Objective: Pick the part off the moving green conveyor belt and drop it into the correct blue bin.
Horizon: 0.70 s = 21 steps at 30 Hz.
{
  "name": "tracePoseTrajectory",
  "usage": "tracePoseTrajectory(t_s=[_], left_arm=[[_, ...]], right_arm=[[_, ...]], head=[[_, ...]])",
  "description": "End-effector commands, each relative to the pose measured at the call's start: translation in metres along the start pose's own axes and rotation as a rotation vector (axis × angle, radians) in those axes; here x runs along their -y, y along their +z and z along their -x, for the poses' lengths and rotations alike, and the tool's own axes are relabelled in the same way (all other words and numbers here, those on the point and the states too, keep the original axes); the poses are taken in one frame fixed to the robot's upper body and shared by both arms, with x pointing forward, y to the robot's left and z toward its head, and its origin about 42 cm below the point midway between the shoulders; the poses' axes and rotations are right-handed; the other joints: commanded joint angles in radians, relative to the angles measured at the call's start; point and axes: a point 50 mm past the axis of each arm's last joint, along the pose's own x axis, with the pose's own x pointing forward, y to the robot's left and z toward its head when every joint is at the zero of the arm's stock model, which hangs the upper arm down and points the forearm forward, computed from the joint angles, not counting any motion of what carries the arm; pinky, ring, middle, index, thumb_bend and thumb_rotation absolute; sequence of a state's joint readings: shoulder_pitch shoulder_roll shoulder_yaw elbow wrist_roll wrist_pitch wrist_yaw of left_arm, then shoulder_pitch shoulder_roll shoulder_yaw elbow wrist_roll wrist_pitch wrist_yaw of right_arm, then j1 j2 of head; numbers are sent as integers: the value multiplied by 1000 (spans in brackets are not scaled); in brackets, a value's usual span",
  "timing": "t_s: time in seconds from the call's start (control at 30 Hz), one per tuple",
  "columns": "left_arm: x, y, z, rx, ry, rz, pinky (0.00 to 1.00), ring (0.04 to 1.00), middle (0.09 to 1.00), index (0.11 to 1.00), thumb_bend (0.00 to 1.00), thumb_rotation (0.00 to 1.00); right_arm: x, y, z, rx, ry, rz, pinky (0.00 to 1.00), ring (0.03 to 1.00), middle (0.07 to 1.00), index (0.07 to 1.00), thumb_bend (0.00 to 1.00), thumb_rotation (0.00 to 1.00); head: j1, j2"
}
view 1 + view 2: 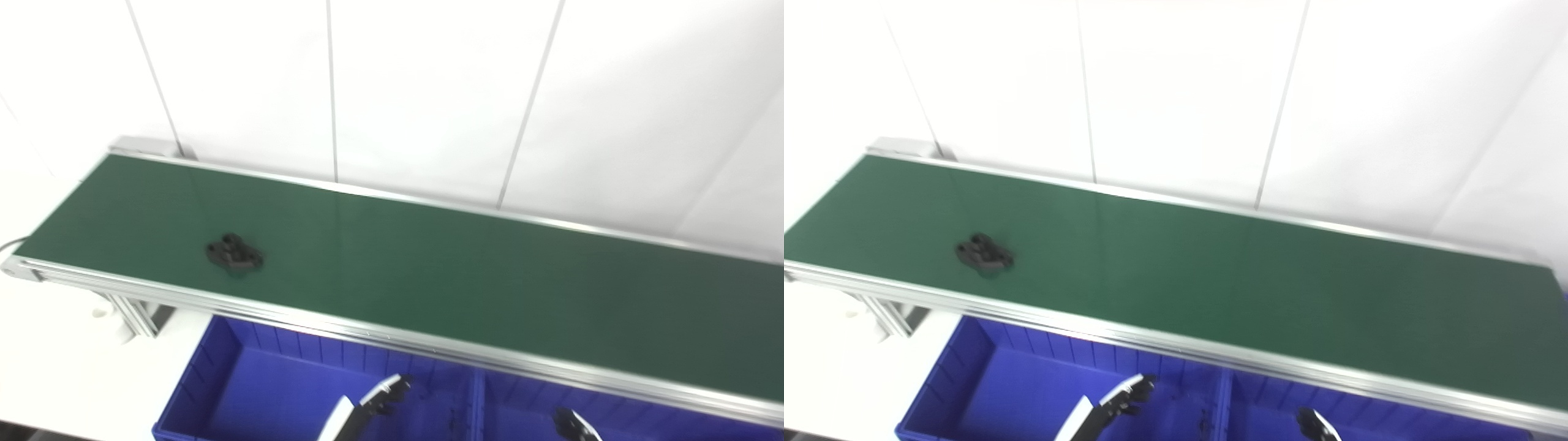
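A small black part (234, 253) lies on the green conveyor belt (429, 263) near its left end; it also shows in the right eye view (984, 253). My left hand (383, 395) hangs low over the left blue bin (202, 392), fingers apart, holding nothing, well to the right of and below the part. Only the tip of my right hand (572, 424) shows at the bottom edge over the right blue bin (674, 422); its fingers are mostly out of frame.
The belt's aluminium front rail (367, 334) runs between my hands and the belt. A divider wall (479, 404) separates the two bins. A white panelled wall stands behind the belt. The conveyor's leg (131, 315) stands at the left.
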<state>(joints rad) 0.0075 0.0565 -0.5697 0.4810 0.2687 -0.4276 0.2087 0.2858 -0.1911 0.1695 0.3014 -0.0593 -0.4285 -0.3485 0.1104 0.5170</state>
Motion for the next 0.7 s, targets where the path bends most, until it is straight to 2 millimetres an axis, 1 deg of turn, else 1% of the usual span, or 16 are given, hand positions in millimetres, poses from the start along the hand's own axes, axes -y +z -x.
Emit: tracePoseTrajectory(t_s=[0.0, 0.07, 0.2, 0.47, 0.53, 0.6, 0.67], left_arm=[[-3, 12, -13, 82, 20, -8, 787, 842, 871, 876, 773, 232], [-2, 12, -14, 81, 21, -6, 787, 842, 870, 875, 774, 233], [0, 12, -16, 76, 21, 5, 785, 843, 873, 881, 775, 238], [2, 11, -18, 73, 21, 7, 779, 838, 870, 880, 775, 229], [2, 10, -18, 73, 18, -3, 781, 840, 872, 881, 769, 222], [2, 10, -19, 72, 19, -8, 775, 837, 870, 878, 771, 221], [1, 9, -19, 73, 16, -12, 775, 836, 870, 875, 771, 219]], right_arm=[[1, 7, -1, 55, -5, -24, 829, 847, 830, 838, 609, 178], [2, 8, -1, 54, -6, -24, 835, 849, 830, 839, 606, 182], [3, 8, -2, 53, -2, -30, 835, 843, 825, 840, 601, 151], [3, 9, -3, 52, -12, -49, 823, 827, 814, 830, 629, 158], [3, 10, -4, 63, -12, -31, 819, 820, 811, 829, 619, 134], [3, 14, -4, 81, -15, -14, 815, 813, 807, 829, 614, 104], [3, 20, -3, 106, -22, -17, 815, 816, 811, 828, 617, 95]], head=[[-3, -2], [-7, -4], [-9, -7], [-12, -12], [-14, -15], [-26, -13], [-55, -7]])
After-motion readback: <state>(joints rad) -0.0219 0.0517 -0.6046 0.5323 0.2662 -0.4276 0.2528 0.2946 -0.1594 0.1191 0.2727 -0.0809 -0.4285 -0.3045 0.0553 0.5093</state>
